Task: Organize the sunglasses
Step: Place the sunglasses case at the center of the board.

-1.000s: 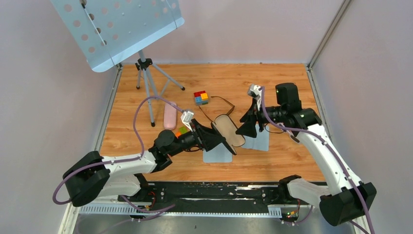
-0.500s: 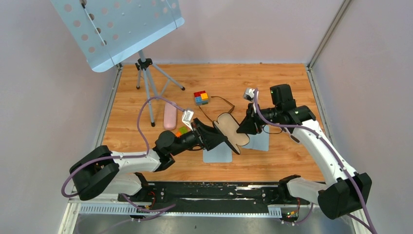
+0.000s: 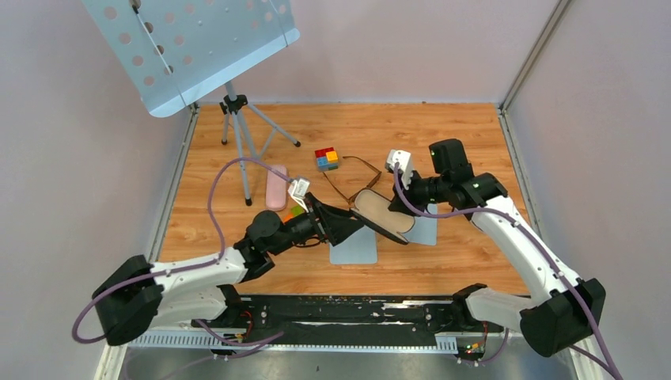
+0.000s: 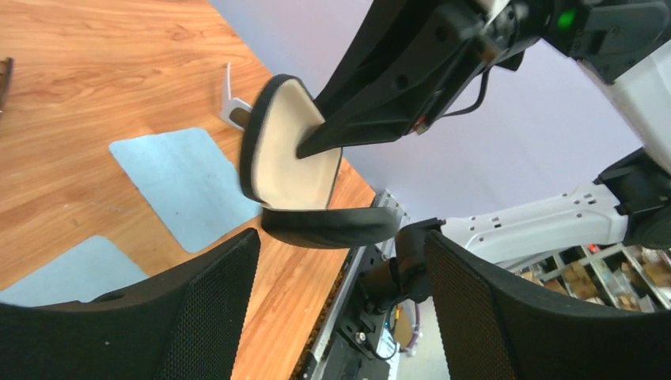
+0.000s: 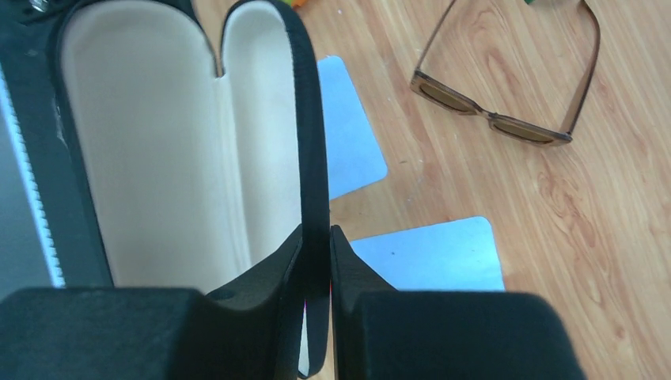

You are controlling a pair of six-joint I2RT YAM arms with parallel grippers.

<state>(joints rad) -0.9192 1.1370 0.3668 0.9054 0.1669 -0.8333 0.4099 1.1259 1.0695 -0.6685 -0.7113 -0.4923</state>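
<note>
Two grippers crowd the open black case (image 3: 384,212), but only one has it. The right gripper (image 5: 316,237) is pinched onto the case's rim, while the left gripper (image 4: 342,237) sits spread wide and empty, just short of the lower shell. The sunglasses (image 5: 492,117) lie flat on the wood just past the case's far side, temples unfolded and pointing away. The free left arm looks like the better bet for fetching them. From above, the case hides part of the front frame, so its angle is hard to call.
</note>
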